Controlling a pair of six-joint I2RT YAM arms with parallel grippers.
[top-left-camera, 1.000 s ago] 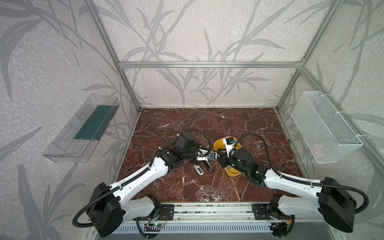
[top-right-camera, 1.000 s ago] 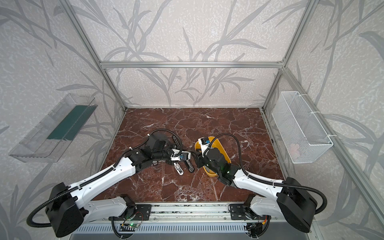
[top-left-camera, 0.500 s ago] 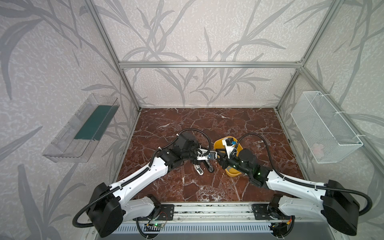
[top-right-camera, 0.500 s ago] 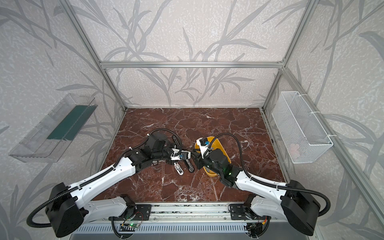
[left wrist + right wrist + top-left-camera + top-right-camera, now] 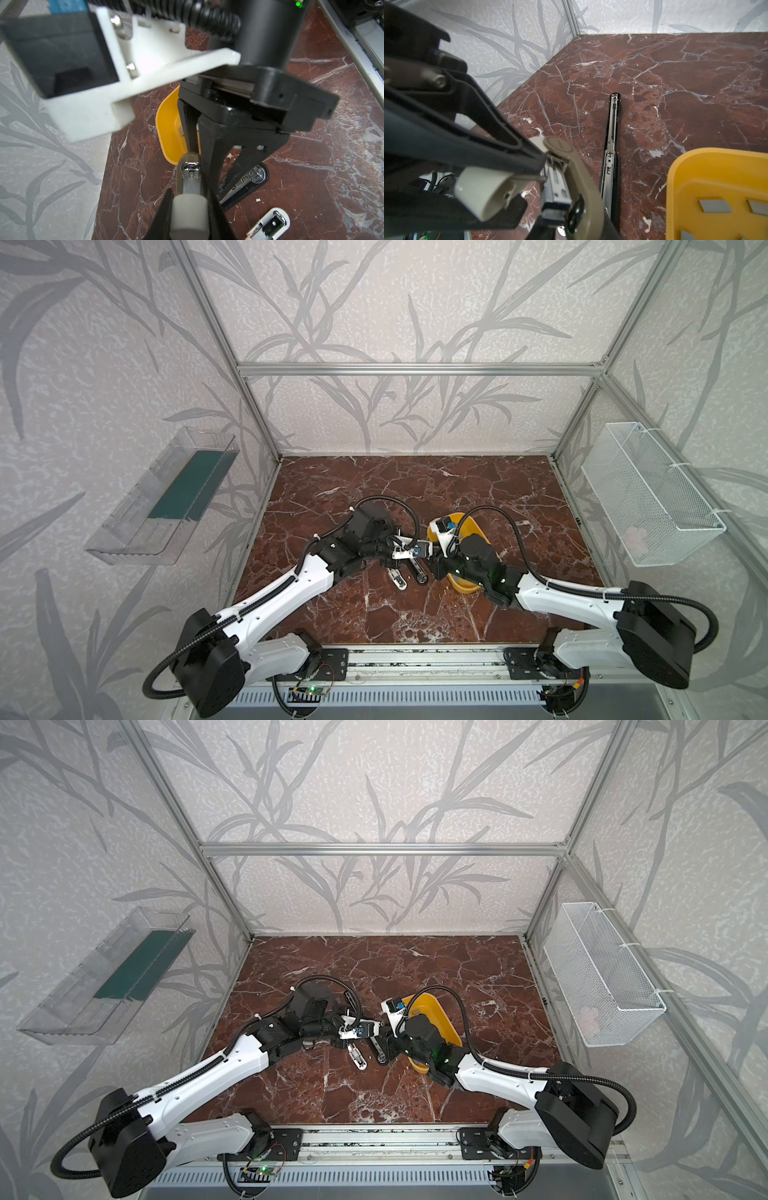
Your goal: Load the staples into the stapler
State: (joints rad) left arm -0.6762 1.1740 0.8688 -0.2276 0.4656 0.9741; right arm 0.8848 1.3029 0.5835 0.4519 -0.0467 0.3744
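Note:
A small beige stapler (image 5: 190,182) is held open above the table between my two grippers. My left gripper (image 5: 189,199) is shut on its cream lid end (image 5: 481,193). My right gripper (image 5: 573,225) is part open at the other end, with its fingers (image 5: 191,128) near the metal magazine (image 5: 554,195) and the beige base (image 5: 581,180). In both top views the two grippers (image 5: 411,558) (image 5: 434,563) meet at mid table. The staples (image 5: 714,205) are flat grey strips lying in the yellow tray (image 5: 695,166). Whether the magazine holds any I cannot see.
A long black stapler (image 5: 419,572) (image 5: 611,135) lies open on the marble table, with a small white stapler (image 5: 397,577) (image 5: 270,225) beside it, both just under the grippers. The yellow tray (image 5: 432,1006) sits under my right arm. A wire basket (image 5: 648,493) and a clear shelf (image 5: 166,497) hang on the side walls.
My right gripper has edged in towards the left one and its jaws have narrowed around the stapler. The left arm has stayed still, holding the stapler.

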